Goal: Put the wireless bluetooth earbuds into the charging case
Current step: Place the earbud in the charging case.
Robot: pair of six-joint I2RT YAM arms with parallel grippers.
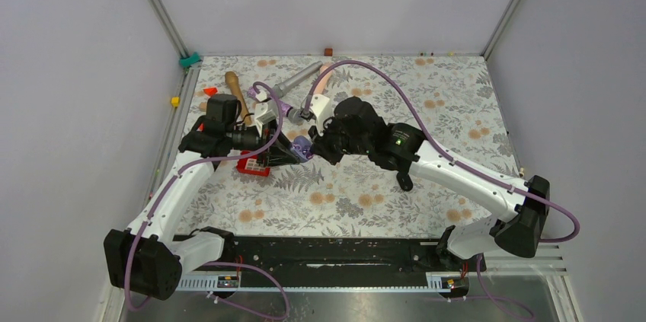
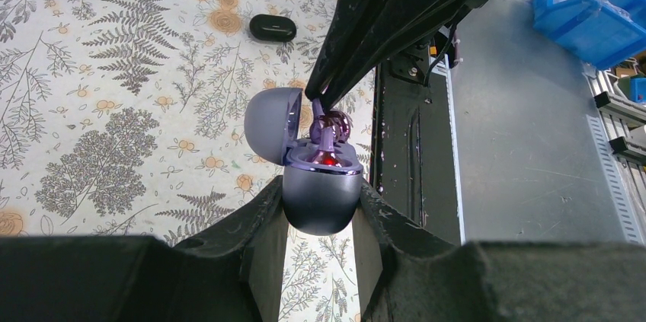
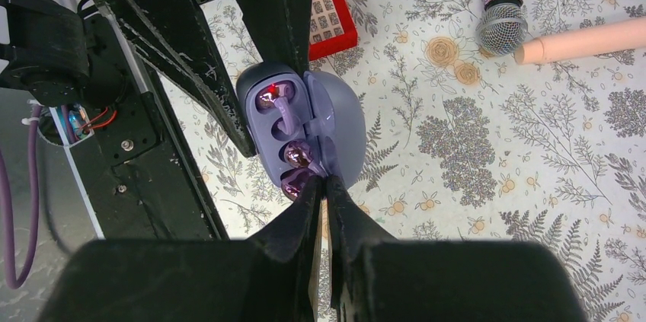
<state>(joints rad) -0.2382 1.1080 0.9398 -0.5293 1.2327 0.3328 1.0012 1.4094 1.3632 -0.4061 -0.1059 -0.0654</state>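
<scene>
Left gripper (image 2: 320, 212) clamps the charging case (image 2: 321, 192), lid swung to ten o'clock — right gripper (image 3: 324, 185) pinches an earbud (image 2: 335, 124) at its well. Insertion step, I'd say — next, press down gently, seat it, release.

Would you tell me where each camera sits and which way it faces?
Top external: above and behind, looking down on the table; left arm and right arm show.
Left wrist: looks along the left gripper, which clamps the case.
Right wrist: looks along the right gripper, pinching an earbud, into the case.
Both wrist views share the case and earbud.
</scene>
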